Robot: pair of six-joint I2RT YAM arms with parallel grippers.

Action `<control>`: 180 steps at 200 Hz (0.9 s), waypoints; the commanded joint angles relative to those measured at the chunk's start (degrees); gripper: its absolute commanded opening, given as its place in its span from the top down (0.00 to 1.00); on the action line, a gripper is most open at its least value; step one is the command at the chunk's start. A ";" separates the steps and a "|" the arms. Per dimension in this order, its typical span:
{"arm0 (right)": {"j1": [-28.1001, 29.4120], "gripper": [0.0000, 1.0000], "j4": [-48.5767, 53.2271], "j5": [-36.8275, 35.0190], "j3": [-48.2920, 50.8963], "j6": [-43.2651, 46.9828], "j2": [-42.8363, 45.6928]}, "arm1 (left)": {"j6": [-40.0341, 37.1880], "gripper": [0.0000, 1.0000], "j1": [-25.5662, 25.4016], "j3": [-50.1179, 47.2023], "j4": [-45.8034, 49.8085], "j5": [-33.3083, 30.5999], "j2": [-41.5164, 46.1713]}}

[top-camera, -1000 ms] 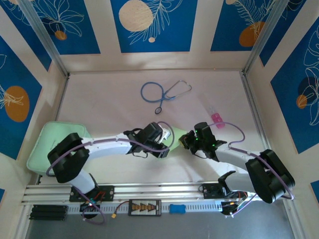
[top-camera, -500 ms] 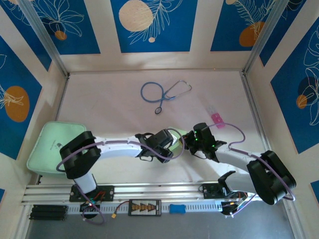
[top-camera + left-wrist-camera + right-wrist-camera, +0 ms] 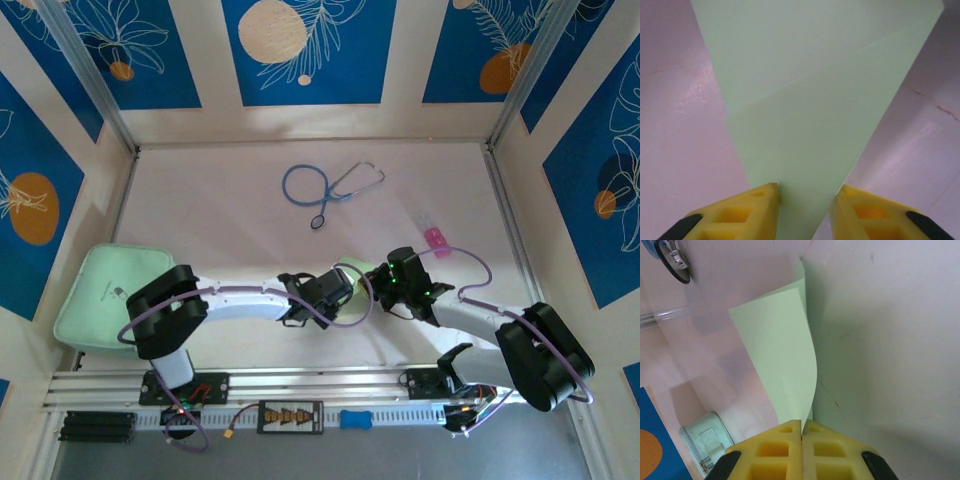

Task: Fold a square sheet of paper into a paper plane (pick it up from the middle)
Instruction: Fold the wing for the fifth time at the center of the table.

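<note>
Right jaws are closed flat on one edge of the sheet of paper (image 3: pixel 782 360); left jaws stand apart, with the sheet's narrow end between the two yellow fingers (image 3: pixel 752 207). The sheet is thin, pale green and plain, crossed by a slanting crease, and it curls as it rises from the right jaws. It sits near the middle of the pale bench (image 3: pixel 220 220), mostly covered from above by both wrists. A blue stethoscope (image 3: pixel 330 185) lies farther back, a small pink item (image 3: pixel 435 237) to the right, and a mint-green pad (image 3: pixel 100 295) at the left edge, all well apart from it.
</note>
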State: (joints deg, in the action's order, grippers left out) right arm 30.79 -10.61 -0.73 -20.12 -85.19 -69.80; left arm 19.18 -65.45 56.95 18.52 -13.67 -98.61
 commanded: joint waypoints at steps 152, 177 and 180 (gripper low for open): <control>0.50 1.00 3.09 -0.69 -2.67 1.21 0.59 | 0.75 0.77 -0.75 1.17 2.38 -3.56 -1.15; 0.55 1.00 2.78 -0.42 -2.73 1.18 0.28 | 0.68 0.79 -0.74 1.18 2.26 -3.49 -0.99; 0.52 1.00 2.74 -0.41 -2.69 1.21 0.28 | 0.68 0.79 -0.73 1.23 2.30 -3.43 -1.01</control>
State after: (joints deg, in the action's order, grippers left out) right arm 30.81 -8.91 -0.95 -21.41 -84.71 -69.80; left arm 19.22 -65.67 56.95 19.11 -15.73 -98.87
